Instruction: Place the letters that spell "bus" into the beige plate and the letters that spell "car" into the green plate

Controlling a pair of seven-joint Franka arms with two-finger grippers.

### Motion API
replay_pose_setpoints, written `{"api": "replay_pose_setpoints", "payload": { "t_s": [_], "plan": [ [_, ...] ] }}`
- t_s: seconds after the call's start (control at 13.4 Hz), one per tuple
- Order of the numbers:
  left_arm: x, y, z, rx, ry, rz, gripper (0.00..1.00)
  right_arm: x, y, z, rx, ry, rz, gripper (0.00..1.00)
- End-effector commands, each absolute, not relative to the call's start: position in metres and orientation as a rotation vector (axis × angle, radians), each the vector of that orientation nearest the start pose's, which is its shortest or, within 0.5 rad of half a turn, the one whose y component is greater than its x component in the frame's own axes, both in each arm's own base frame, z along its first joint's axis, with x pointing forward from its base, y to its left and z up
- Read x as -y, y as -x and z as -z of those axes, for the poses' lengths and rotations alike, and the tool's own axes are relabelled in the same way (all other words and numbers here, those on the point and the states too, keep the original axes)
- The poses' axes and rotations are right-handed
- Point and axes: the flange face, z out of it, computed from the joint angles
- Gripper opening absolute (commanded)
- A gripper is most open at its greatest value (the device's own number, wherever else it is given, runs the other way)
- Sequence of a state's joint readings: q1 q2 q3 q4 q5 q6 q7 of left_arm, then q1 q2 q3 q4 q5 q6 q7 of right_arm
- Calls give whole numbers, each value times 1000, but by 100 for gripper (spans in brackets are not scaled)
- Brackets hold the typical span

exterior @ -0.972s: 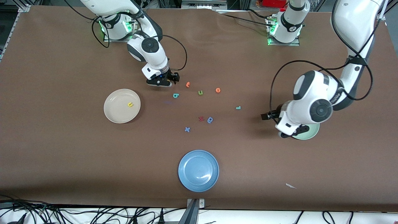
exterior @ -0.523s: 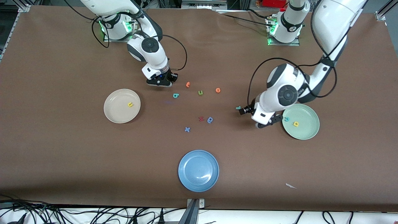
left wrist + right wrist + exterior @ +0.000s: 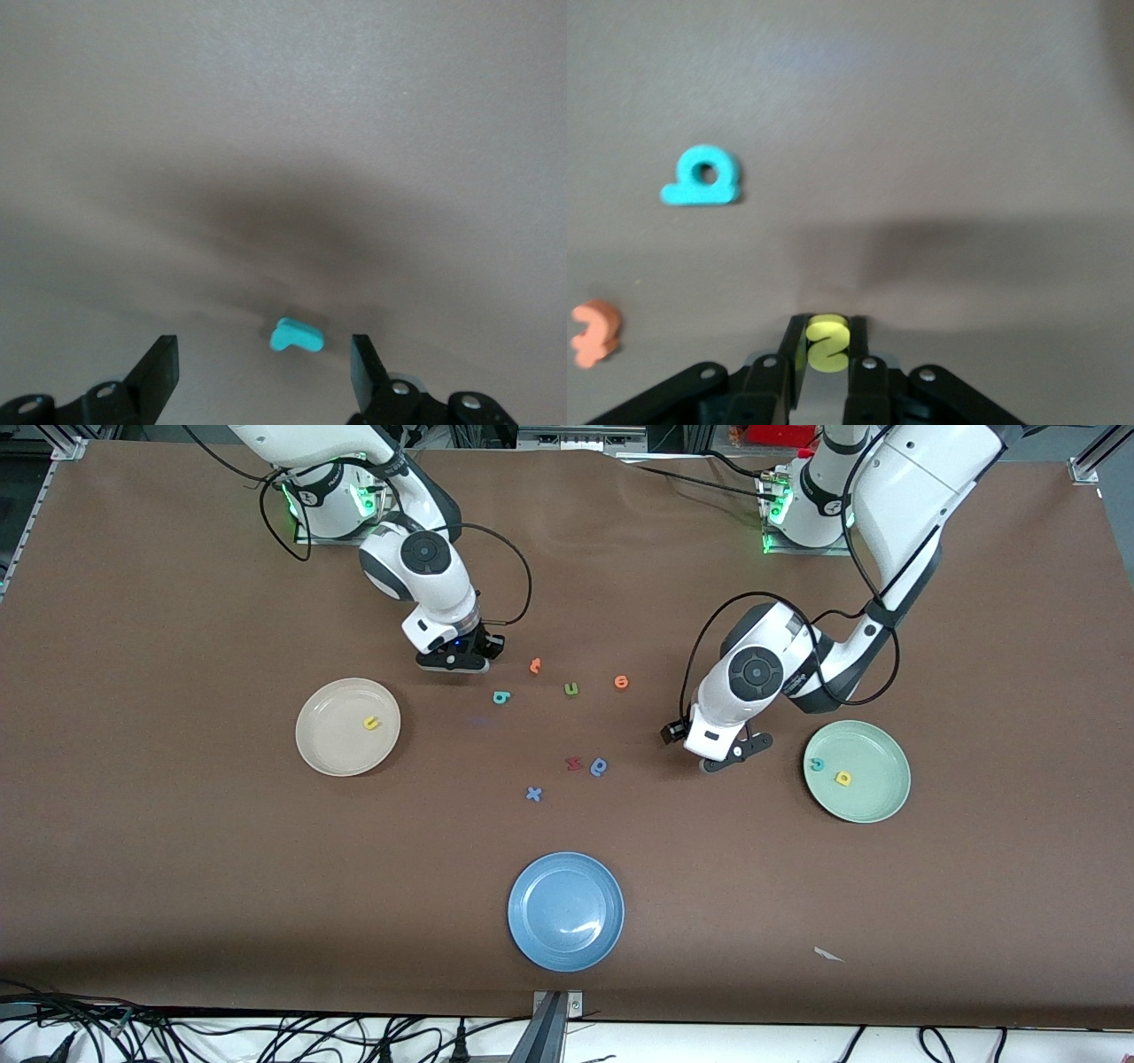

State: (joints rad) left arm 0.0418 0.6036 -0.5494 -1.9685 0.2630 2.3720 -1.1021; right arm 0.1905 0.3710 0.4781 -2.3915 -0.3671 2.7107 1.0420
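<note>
Front view: my right gripper (image 3: 462,660) sits low on the table (image 3: 177,868), near the beige plate (image 3: 330,755) holding the yellow "u" (image 3: 371,724). My left gripper (image 3: 722,757) hangs low beside the green plate (image 3: 873,802), which holds the teal "c" (image 3: 817,764) and yellow "a" (image 3: 843,779).

Left wrist view: my fingers (image 3: 159,376) stand wide, the teal "r" (image 3: 296,336) lying on the table between them.

Right wrist view: my fingers (image 3: 788,354) pinch the yellow "s" (image 3: 827,343); the teal "b" (image 3: 702,177) lies apart, ahead of them.
</note>
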Motion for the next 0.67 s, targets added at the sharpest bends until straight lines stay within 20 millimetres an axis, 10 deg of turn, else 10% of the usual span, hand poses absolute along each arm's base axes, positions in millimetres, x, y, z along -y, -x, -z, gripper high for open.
{"api": "replay_pose_setpoints", "payload": {
  "t_s": [0.0, 0.6],
  "plan": [
    [294, -527, -180, 745, 3077, -230, 81, -291, -398, -215, 11, 3208, 45, 0],
    [294, -525, -170, 743, 3077, -237, 50, -179, -454, -239, 370, 3261, -41, 0]
  ]
}}
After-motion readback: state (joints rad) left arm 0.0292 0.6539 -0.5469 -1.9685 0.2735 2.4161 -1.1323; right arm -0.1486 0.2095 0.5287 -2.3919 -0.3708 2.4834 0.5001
